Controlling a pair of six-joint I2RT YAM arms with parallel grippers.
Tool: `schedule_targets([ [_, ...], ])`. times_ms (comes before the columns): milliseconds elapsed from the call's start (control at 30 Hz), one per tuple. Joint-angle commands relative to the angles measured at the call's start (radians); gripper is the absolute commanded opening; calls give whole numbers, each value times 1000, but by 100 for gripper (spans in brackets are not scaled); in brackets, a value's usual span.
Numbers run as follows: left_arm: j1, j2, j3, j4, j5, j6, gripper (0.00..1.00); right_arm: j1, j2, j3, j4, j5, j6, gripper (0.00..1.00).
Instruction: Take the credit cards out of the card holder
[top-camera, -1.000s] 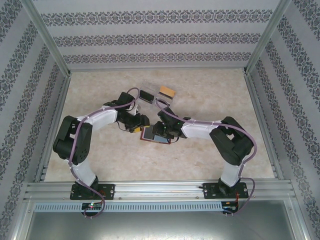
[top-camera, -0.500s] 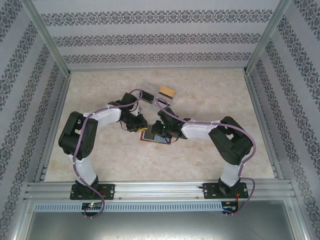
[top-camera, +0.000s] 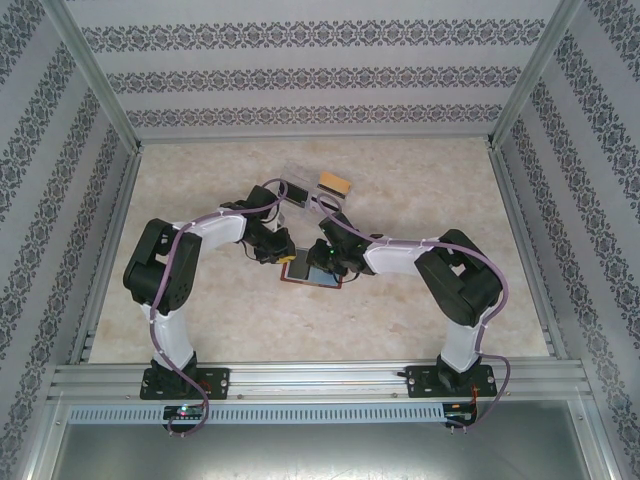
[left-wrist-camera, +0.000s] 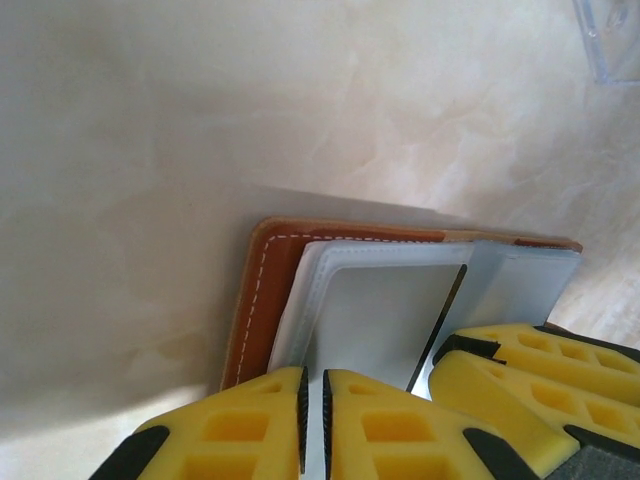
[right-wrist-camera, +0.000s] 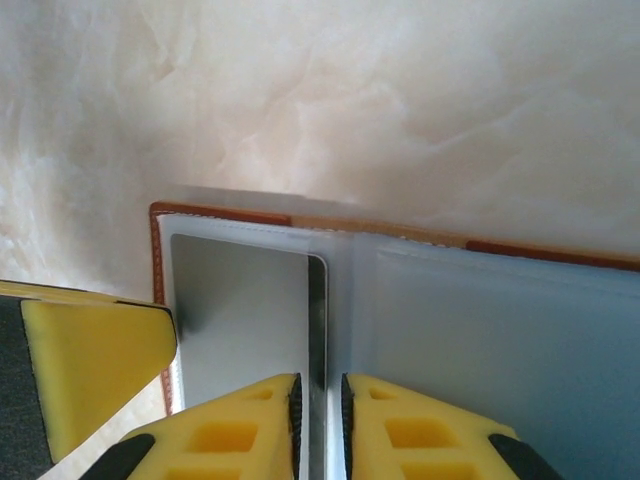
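left claw (left-wrist-camera: 312, 425) and right claw (right-wrist-camera: 318, 430) both pinched to a slit over holder (left-wrist-camera: 252, 300); gripping card (right-wrist-camera: 240, 320) or just pocket (right-wrist-camera: 480, 330), can't tell. Risk: pocket pinched, pull drags whole holder.

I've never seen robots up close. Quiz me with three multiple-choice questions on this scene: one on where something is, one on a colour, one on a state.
1. Where on the table is the card holder?
A its far corner
B mid-table, between the left gripper and the right gripper
C its near edge

2. Its outer cover is:
A green
B black
C brown

3. The card holder is:
A lying open
B folded shut
C standing upright

Answers:
1 B, both arms meet over it in the top view.
2 C, a stitched brown border shows in both wrist views.
3 A, its pale inside faces up, spread flat.
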Motion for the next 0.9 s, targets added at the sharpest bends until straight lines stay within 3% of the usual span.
schedule_targets([
  [0, -13, 14, 20, -22, -15, -5, 15, 1, 22, 21, -11, -10, 7, 20],
  [267, -17, 19, -15, 9, -12, -29, 15, -6, 15, 15, 8, -26, -1, 15],
  [567, -20, 11, -23, 13, 14, -32, 16, -13, -17, -10, 35, -33, -9, 17],
  [867, -20, -50, -6, -41, -86, 0, 21, -13, -9, -7, 38, -49, -24, 17],
])
